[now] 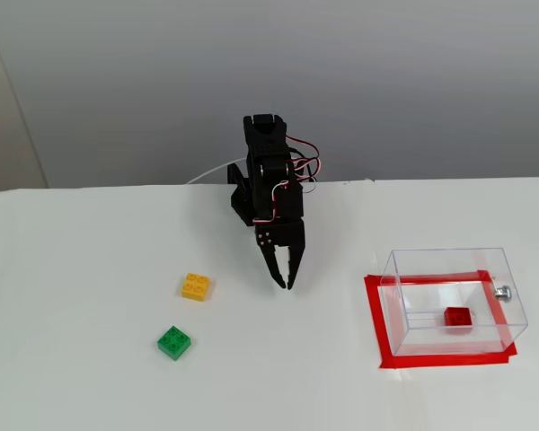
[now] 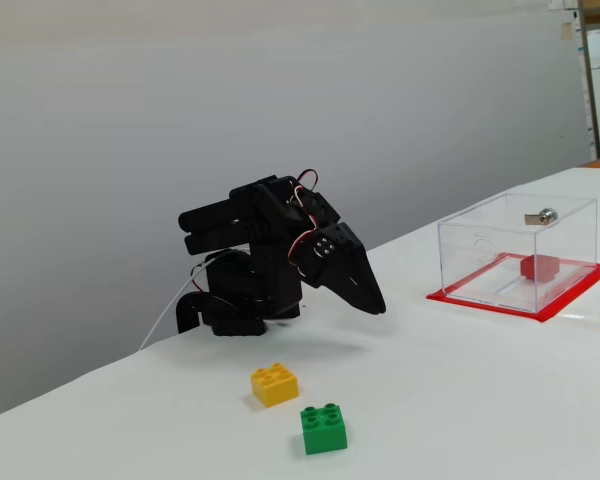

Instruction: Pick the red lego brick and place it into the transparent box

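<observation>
— Where was the small glossy red lego brick [image 1: 458, 316] when you looked?

— It lay on the floor of the clear thin-walled plastic box [image 1: 404, 269], which stood inside a red tape outline [image 1: 374, 310] on the white table [image 1: 90, 386]. In both fixed views it sat flat, near the wall with the small metal knob [image 1: 501, 292].

— So what was left for you to do?

— Judging by that, little: you only needed to park the arm gently, clear of the box and of the yellow square brick [image 1: 196, 286] and green square brick [image 1: 174, 342].

— And the arm's pose?

— You had the black arm folded low over its base, the black two-finger gripper [image 1: 285, 283] pointing down at the table, empty, its jaws slightly open, well apart from the box.
</observation>
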